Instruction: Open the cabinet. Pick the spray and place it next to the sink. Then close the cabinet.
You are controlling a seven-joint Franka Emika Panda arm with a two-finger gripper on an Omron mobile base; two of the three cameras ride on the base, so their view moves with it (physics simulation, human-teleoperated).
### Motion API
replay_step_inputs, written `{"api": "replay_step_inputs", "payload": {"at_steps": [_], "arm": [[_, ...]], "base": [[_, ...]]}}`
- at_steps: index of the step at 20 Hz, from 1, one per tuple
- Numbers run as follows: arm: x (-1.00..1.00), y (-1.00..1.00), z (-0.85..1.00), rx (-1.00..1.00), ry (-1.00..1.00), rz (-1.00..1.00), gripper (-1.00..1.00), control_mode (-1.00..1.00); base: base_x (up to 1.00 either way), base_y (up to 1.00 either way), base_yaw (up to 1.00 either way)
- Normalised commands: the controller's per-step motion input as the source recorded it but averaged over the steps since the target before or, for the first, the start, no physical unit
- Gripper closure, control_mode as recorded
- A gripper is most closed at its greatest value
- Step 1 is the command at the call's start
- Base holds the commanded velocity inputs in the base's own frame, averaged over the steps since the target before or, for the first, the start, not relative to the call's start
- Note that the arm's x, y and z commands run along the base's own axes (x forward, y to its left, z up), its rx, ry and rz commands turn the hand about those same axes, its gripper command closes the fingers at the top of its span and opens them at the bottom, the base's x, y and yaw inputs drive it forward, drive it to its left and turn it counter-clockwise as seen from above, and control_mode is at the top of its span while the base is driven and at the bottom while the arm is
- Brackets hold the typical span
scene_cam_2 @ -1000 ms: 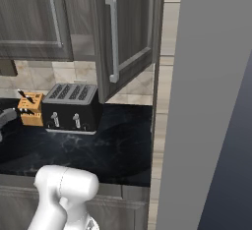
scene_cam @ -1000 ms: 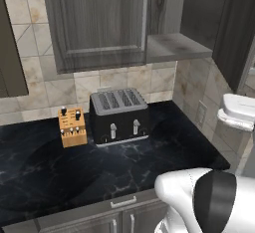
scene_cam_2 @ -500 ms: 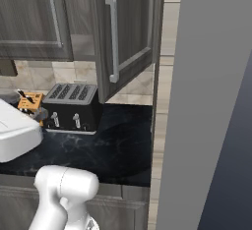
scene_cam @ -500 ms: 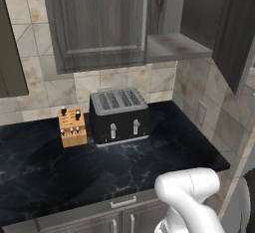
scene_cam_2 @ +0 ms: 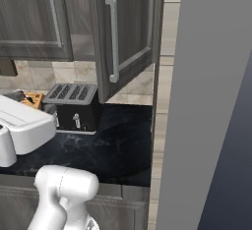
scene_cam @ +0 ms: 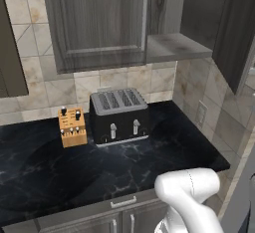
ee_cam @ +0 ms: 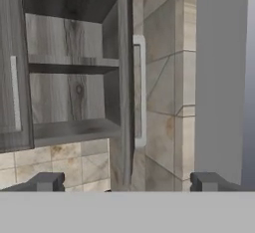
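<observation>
Black counter (scene_cam: 164,147) with toaster (scene_cam: 118,115), knife block (scene_cam: 71,126).

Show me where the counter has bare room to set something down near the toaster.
Bare black counter lies in front of the toaster toward the front edge, and to its right up to the tiled side wall. It is crowded to the toaster's left, where the knife block stands close beside it.

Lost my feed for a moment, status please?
Hand open, holding nothing. Cabinet right door swung open, shelves bare, no spray seen. Nothing in the way.
</observation>
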Motion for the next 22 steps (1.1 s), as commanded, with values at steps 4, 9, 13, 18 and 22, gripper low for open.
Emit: {"api": "replay_step_inputs", "payload": {"at_steps": [4,9,13,18,22], "arm": [[0.31,0.00,0.00,0.00,0.00,0.00,-1.00,-1.00],[0.23,-0.02,-0.10,0.00,-0.03,0.00,-1.00,-1.00],[0.00,-0.04,-0.05,0.00,-0.07,0.00,-1.00,-1.00],[0.04,0.00,-0.15,0.00,-0.05,0.00,-1.00,-1.00],[0.22,0.00,-0.27,0.00,0.00,-0.02,-1.00,-1.00]], "base": [[0.00,0.00,0.00],[0.00,0.00,0.00],[0.00,0.00,0.00],[0.00,0.00,0.00],[0.00,0.00,0.00]]}}
